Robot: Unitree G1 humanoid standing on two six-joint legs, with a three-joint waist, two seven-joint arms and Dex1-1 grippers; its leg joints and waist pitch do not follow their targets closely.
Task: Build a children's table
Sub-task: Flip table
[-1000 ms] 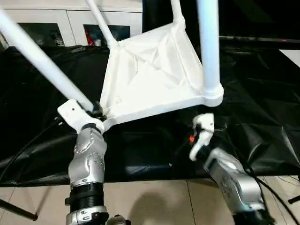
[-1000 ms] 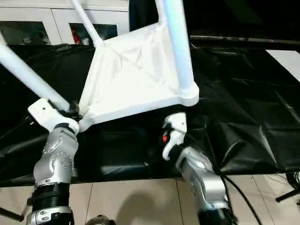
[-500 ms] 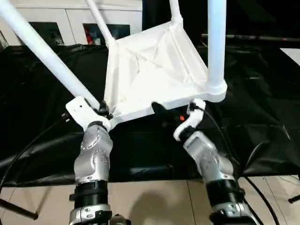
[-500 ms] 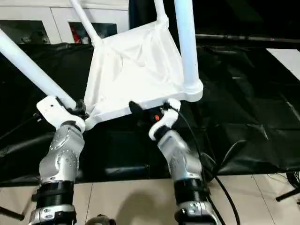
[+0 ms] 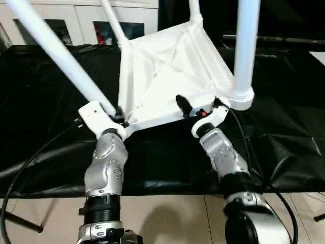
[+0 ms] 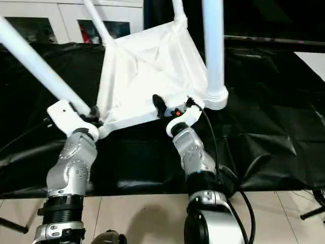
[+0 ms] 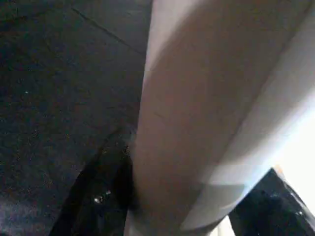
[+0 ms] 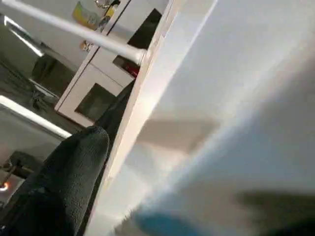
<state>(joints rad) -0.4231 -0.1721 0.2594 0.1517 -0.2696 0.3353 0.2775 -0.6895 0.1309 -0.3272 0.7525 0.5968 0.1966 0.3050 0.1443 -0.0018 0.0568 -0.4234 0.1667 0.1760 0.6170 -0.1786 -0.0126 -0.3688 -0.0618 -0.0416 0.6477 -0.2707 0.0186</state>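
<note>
The children's table is upside down and tilted, its ribbed white top [image 5: 167, 71] raised off the black cover. Its four white legs point upward. My left gripper [image 5: 118, 118] is shut on the near-left leg [image 5: 61, 56] just above its corner socket. In the left wrist view that leg [image 7: 197, 108] sits between my black fingers [image 7: 98, 196]. My right gripper [image 5: 190, 109] is at the top's near rim, close to the near-right leg [image 5: 246, 46]. The right wrist view shows that rim [image 8: 147, 98] very close.
The black-covered work table [image 5: 45, 117] lies under everything, its front edge close to me above the tiled floor [image 5: 167, 218]. A white glass-door cabinet [image 5: 86, 20] stands behind it. Black cables [image 5: 30, 162] hang beside my left arm and others trail from my right arm.
My right gripper has moved from beside the near-right corner to the top's near rim. My left arm and the table have shifted a little to the right.
</note>
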